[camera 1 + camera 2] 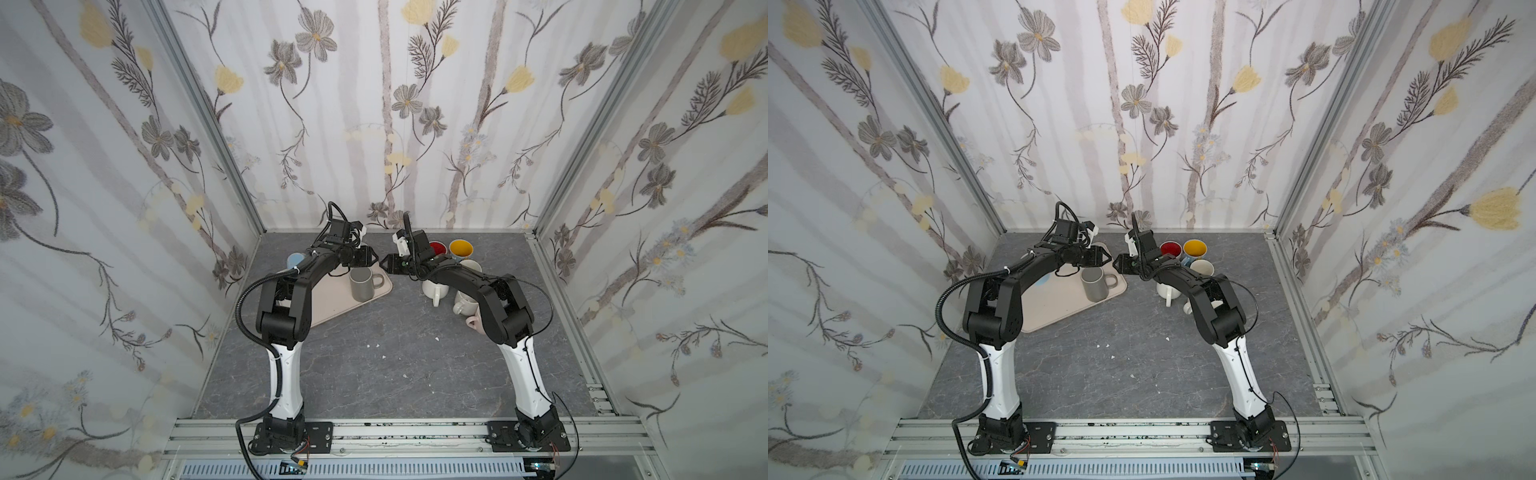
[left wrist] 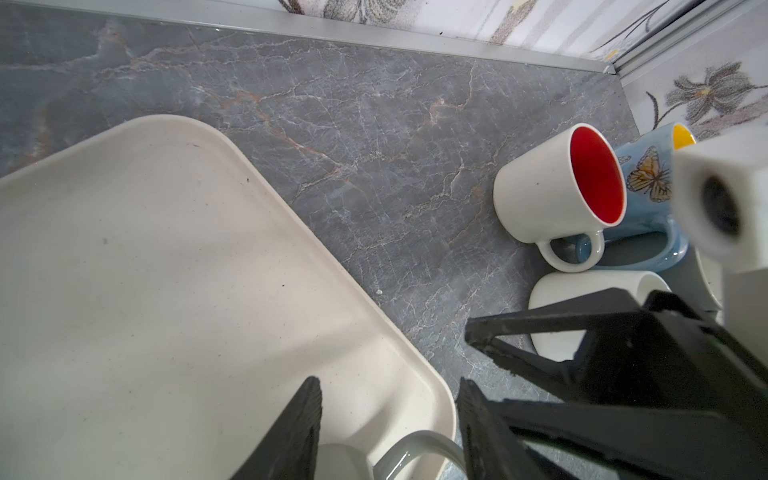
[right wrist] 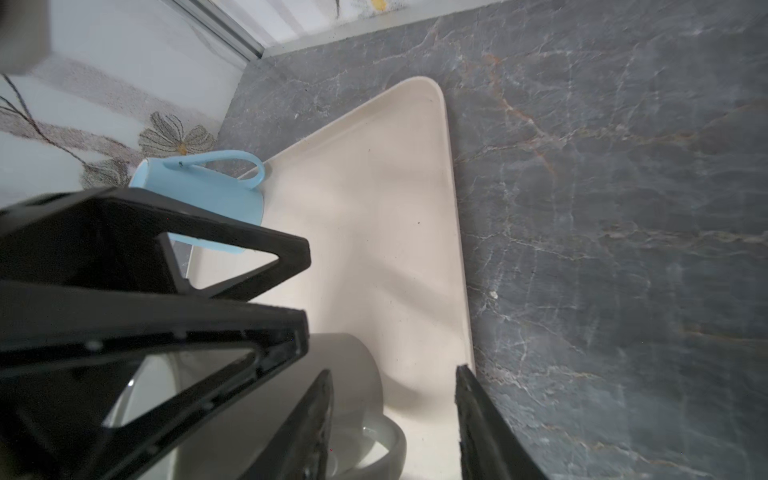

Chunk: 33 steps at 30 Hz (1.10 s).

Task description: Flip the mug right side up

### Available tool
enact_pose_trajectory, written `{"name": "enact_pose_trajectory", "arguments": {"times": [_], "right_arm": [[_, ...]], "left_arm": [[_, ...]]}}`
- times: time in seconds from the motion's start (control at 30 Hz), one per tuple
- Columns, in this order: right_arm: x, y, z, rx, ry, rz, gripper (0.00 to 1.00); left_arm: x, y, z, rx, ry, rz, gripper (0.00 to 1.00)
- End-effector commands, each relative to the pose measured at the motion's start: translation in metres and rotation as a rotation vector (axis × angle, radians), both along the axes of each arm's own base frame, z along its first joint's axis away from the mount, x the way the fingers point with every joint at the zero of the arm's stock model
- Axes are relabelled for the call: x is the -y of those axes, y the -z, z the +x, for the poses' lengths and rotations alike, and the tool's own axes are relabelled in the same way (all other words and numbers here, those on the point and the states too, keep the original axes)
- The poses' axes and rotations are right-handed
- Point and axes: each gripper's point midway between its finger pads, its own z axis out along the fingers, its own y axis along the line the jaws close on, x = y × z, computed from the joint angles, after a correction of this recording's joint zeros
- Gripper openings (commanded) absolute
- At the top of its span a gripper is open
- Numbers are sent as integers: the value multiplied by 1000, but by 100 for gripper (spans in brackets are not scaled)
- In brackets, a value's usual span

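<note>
While upright, one grey mug [image 1: 360,284]

A tray [image 1: 332,305] lies on the rear left of the table [image 1: 374,365]. A mug [image 1: 360,284] stands on the tray's right corner, and a second mug [image 1: 294,261] sits at its far left edge. A group of mugs [image 1: 434,289] stands on the table right of the tray. Above the gap between them, the left gripper [image 1: 375,258] and right gripper [image 1: 384,264] face each other, tips close
</note>
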Motion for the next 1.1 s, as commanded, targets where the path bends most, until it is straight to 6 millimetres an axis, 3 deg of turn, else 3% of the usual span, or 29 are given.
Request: {"name": "enact_pose_trajectory", "arguments": {"times": [0.0,0.13,0.4,0.57,0.73,0.83,1.07], "right_arm": [[-13,-7,-7,19,-59,22,46],[-18,-4,-24,17,-101,-7,46],[-19,5,-59,10,-127,-38,46],[-18,-6,-72,71,-178,-78,45],[-3,-27,-75,214,-194,-225,46],[0,-36,-77,271,-213,-289,46],[-23,-17,-93,312,-331,-442,51]], "left_arm": [[0,20,-27,-127,33,30,52],[-6,10,-19,-93,-11,55,59],[-25,-27,-3,-3,-153,74,63],[-47,-53,-7,43,-268,67,64],[-78,-75,-33,113,-402,-10,64],[-92,-72,-55,116,-452,-40,64],[-109,-56,-100,101,-513,-96,64]]}}
